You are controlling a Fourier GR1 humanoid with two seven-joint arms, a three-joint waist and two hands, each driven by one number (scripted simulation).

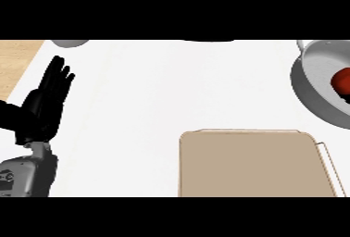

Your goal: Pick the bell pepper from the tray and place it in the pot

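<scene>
- Fingers (58, 76) of your left hand (44, 106) stand straight and pressed side by side, tips up, holding nothing; the hand rests at about nine o'clock.
- Your right hand shows only as a black bit at the right edge, so you cannot tell what its fingers are doing.
- Something red, likely the bell pepper (341, 81), shows at the pot (308, 88) at about three o'clock, half cut off by the view's edge; you cannot tell whether your right hand still holds it.
- The tray (256, 164) at about five o'clock lies bare, with nothing on it.
- Judging from that, you cannot tell whether the placing is done; what remains is letting the pepper go into the pot, if it is not let go already, and drawing the right arm clear.
- The white bench (164, 83) between your left hand and the pot gives wide open room.
- Mind the edges: a grey rim (68, 43) sits at eleven o'clock just above your fingers, and the wooden strip (19, 55) marks the bench's limit at ten o'clock.
</scene>
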